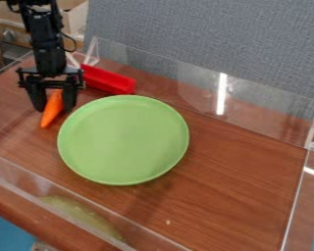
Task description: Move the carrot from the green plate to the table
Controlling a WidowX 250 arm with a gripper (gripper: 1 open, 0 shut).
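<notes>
The carrot [50, 111] looks bright orange, slender and tapered, partly hidden above.

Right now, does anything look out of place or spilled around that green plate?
Nothing looks spilled, tipped or damaged. The green plate lies flat and bare on the table. The carrot is beside its left edge in the picture, under the jaws, and the red block lies behind the plate.

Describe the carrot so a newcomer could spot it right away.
Find the big round light-green plate on the brown wooden table. Just off its upper-left edge lies the carrot, small and tapered, beneath the black end effector. It is orange, unlike the red block nearby.
</notes>
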